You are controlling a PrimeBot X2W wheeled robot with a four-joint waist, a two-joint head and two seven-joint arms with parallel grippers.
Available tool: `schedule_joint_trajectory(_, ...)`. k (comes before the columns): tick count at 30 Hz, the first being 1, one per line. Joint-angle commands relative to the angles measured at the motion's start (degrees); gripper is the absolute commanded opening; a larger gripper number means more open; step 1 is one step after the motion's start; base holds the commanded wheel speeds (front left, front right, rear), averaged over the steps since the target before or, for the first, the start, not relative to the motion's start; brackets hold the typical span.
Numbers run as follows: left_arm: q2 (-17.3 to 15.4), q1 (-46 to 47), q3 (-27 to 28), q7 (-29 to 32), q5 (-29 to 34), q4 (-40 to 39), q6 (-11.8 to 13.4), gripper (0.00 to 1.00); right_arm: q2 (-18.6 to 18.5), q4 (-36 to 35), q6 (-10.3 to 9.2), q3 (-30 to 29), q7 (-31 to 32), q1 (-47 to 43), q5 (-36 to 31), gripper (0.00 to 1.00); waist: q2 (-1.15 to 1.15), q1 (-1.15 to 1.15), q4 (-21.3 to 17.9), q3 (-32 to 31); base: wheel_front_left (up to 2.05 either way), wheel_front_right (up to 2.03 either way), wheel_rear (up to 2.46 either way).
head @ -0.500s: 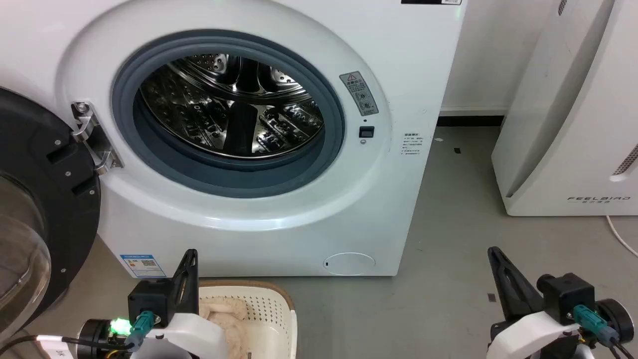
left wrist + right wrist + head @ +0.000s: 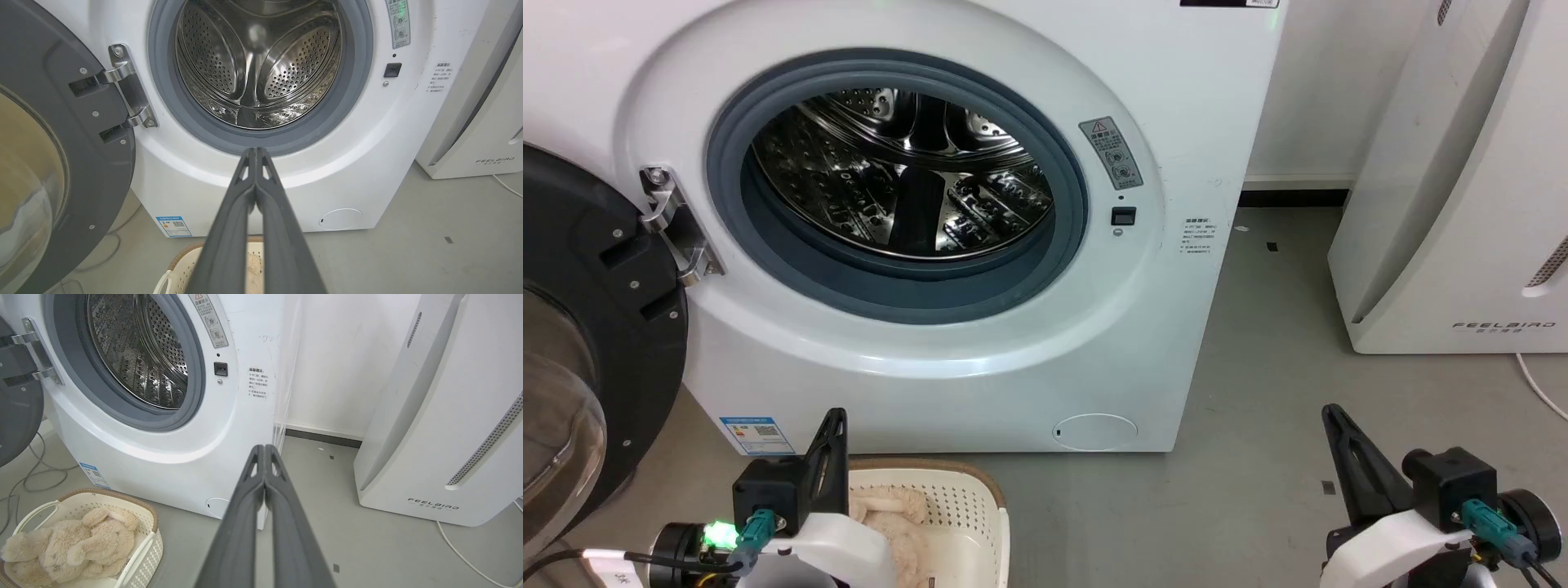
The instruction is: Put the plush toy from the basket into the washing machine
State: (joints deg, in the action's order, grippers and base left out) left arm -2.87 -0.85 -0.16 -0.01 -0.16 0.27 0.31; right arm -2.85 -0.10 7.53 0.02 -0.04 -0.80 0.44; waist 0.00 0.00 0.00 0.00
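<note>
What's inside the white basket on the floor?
A fluffy cream plush toy lies inside the basket, filling most of it. The basket's bottom under the toy is covered, so anything beneath cannot be seen.

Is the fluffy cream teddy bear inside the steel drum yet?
No, the fluffy cream teddy bear lies in the cream perforated plastic basket.
</note>
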Motion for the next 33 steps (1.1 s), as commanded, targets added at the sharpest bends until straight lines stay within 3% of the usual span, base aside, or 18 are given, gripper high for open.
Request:
schedule_joint_trajectory(1,0.0,0.85,0.16,0.01,0.16,-0.27,-0.31,0.0,-0.03,0.1,-0.04,-0.02,0.04,0.8,-0.44,0.0,0.0,0.0,0.0,0.0,0.0,0.0,0.0)
schedule_joint_trajectory(14,0.0,0.85,0.16,0.01,0.16,-0.27,-0.31,0.0,-0.03,0.1,-0.04,-0.02,0.04,0.8,-0.44,0.0,0.0,0.0,0.0,0.0,0.0,0.0,0.0)
schedule_joint_trajectory(15,0.0,0.0,0.0,-0.01,0.0,0.0,0.0,1.0,0.0,0.0,0.0,-0.01,-0.01,0.0,0.01,1.0,0.0,0.0,0.0,0.0,0.0,0.0,0.0)
schedule_joint_trajectory(33,0.0,0.8,-0.95,-1.83,-0.53,0.7,1.59,1.0,0.0,-0.83,0.0,-1.39,-1.83,0.19,3.54,1.0,0.0,0.0,0.03,0.47,0.0,0.0,0.0)
